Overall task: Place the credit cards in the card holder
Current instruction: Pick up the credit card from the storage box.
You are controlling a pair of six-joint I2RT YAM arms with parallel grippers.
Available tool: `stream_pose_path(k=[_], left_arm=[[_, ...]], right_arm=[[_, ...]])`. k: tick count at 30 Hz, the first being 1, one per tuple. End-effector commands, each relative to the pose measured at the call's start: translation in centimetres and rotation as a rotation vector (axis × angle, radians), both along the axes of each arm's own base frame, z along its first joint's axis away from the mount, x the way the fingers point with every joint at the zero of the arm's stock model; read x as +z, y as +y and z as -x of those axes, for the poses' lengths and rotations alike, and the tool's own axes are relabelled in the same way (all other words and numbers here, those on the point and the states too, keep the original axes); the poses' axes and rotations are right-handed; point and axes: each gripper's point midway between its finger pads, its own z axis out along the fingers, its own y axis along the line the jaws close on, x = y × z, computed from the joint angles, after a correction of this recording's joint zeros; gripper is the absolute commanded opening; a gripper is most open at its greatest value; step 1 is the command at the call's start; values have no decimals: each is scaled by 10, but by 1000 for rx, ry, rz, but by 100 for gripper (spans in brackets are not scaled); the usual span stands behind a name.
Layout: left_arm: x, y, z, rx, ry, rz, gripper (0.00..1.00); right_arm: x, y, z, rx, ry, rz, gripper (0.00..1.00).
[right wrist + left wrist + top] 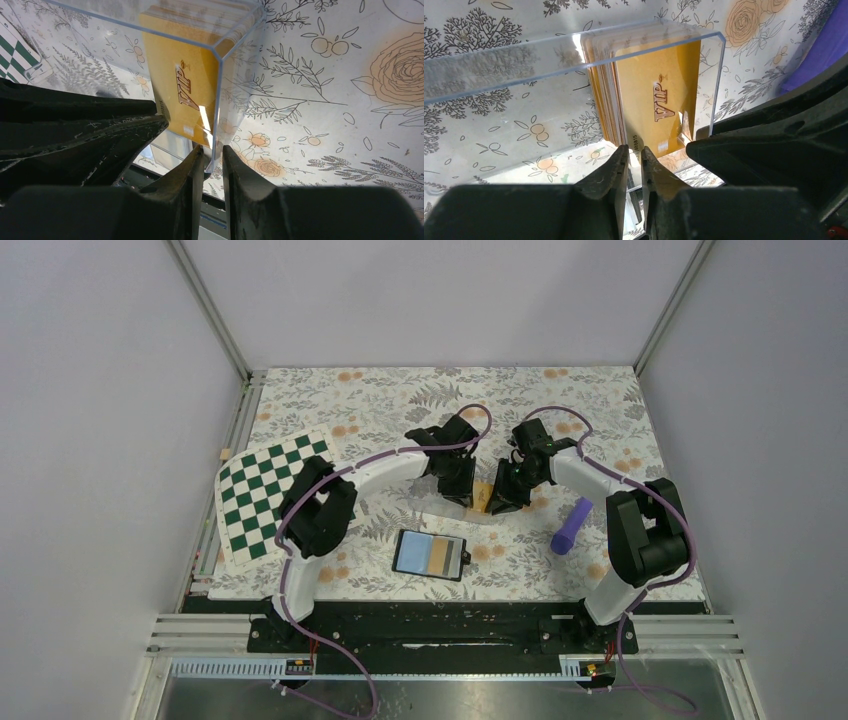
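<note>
Standing in clear box, credit cards separate left hand from right hand.

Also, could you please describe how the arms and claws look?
The left arm and right arm have white links, bulky black joints and a purple cable along each. The left claw and right claw are black, with two tapered fingers.

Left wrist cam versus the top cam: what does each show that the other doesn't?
Only the left wrist: the cards stand stacked inside a clear box, the front one stamped VIP, and the left gripper has its fingers nearly together at the box's near edge. Only the top: the whole wallet lying open and a checkered board. Both: the cards, the purple cylinder and the floral cloth.
</note>
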Motion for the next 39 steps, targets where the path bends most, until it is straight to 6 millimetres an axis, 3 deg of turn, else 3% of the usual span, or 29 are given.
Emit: stream_pose_path(k=[1, 17, 19, 22, 27, 39], left_arm=[[29, -5, -11, -8, -87, 18, 14], [42, -15, -8, -46, -115, 46, 8], [41, -13, -10, -34, -122, 32, 9], [39, -3, -15, 3, -144, -19, 19], [28, -4, -13, -4, -116, -35, 21], [28, -19, -5, -50, -101, -6, 4]], right_arm=[[9, 3, -3, 13, -19, -24, 27], [9, 4, -2, 16, -15, -29, 27], [9, 4, -2, 16, -15, -32, 27], [9, 4, -2, 16, -14, -32, 27], [9, 4, -1, 18, -10, -35, 27], [7, 4, 2, 24, -3, -37, 27]])
